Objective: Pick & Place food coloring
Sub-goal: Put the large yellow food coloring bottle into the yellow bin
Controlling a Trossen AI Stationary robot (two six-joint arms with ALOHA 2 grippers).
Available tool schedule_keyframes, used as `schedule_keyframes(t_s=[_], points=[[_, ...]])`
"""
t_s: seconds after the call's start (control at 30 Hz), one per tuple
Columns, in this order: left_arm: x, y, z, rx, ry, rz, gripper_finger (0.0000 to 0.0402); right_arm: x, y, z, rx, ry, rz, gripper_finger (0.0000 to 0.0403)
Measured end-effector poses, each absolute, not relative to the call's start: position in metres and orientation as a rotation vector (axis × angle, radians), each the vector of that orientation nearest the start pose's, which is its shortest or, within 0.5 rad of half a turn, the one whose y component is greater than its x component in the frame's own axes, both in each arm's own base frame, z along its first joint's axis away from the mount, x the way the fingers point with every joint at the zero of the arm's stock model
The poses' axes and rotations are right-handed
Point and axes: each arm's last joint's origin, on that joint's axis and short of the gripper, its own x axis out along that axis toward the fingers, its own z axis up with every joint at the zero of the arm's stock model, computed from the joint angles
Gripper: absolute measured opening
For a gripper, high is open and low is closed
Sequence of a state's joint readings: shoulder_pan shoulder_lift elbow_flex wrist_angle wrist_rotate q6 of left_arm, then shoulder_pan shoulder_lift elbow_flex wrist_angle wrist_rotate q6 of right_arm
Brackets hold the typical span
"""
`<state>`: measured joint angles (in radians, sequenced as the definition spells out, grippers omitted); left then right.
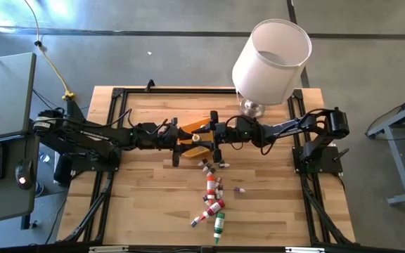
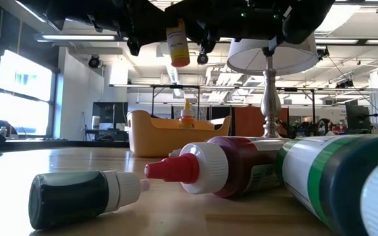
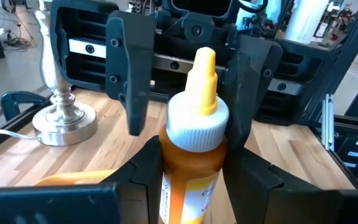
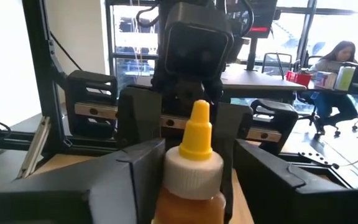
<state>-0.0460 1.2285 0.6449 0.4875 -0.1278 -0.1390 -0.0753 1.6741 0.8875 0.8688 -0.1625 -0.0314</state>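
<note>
Handover in mid-air above the orange tray (image 2: 151,136): left gripper (image 3: 188,163) clamps the orange bottle (image 3: 191,168), right gripper (image 4: 188,168) spread loose around it, other bottles (image 1: 212,197) scattered on the table (image 1: 273,204).

Grey concrete floor (image 1: 153,49), bright windows (image 2: 18,98), ceiling strip lights (image 2: 64,38).

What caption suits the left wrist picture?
Left gripper clamps an orange bottle, yellow-tipped, while the right gripper faces it, open.
</note>
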Motion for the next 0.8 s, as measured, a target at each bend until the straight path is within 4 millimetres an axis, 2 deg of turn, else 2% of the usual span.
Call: schedule_keyframes(t_s=[0.2, 0.37, 0.6, 0.8], points=[[0.264, -0.007, 0.251, -0.134, 0.157, 0.136, 0.0126, 0.358, -0.022, 0.243, -0.040, -0.081, 0.085, 0.0199], [0.262, -0.006, 0.244, -0.137, 0.225, 0.174, 0.0126, 0.352, -0.024, 0.248, -0.117, -0.021, 0.039, 0.0200], [0.260, -0.006, 0.238, -0.150, 0.284, 0.201, 0.0127, 0.316, -0.029, 0.271, -0.191, 0.235, -0.198, 0.0200], [0.257, -0.003, 0.231, -0.160, 0.350, 0.309, 0.0127, 0.280, -0.027, 0.282, -0.048, 0.400, -0.242, 0.0197]])
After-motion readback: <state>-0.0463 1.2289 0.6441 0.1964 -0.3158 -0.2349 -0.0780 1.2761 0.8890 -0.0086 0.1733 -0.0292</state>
